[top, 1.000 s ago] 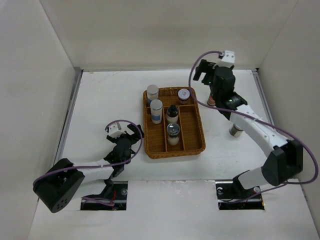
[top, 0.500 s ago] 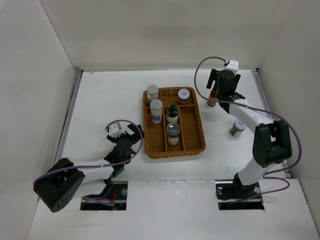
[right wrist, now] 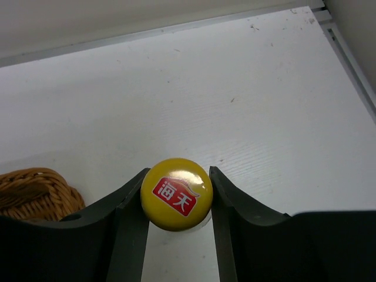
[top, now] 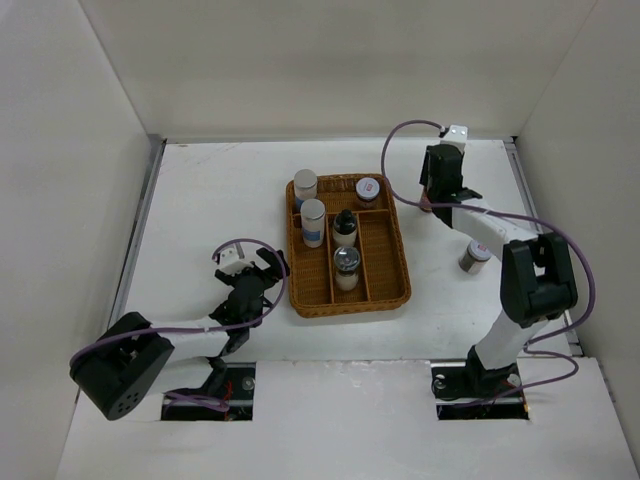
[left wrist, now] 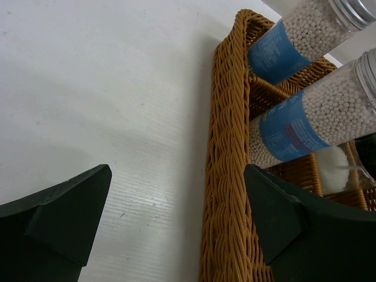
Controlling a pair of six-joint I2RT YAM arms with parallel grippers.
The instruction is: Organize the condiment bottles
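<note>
Right gripper (right wrist: 177, 175) was pinching the yellow-capped bottle (right wrist: 176, 197) by its cap, just right of the far corner of the wicker tray (top: 349, 306), probably to lift it in, while left gripper (left wrist: 177, 176) sat spread wide, idle.

The bottle (right wrist: 176, 194) has a yellow cap, red logo.

Open table (top: 200, 200) lies left of the wicker tray (top: 400, 290), whose left wall stands between the spread fingers of the left gripper (left wrist: 176, 176), hard by the right one. White bottles (top: 313, 222) fill the tray's far-left lane; its near half and the long right lane lie free. The right gripper (right wrist: 177, 176) is clamped on a yellow-capped bottle (right wrist: 176, 197), with a shaker (top: 474, 256) just beside its arm.
</note>
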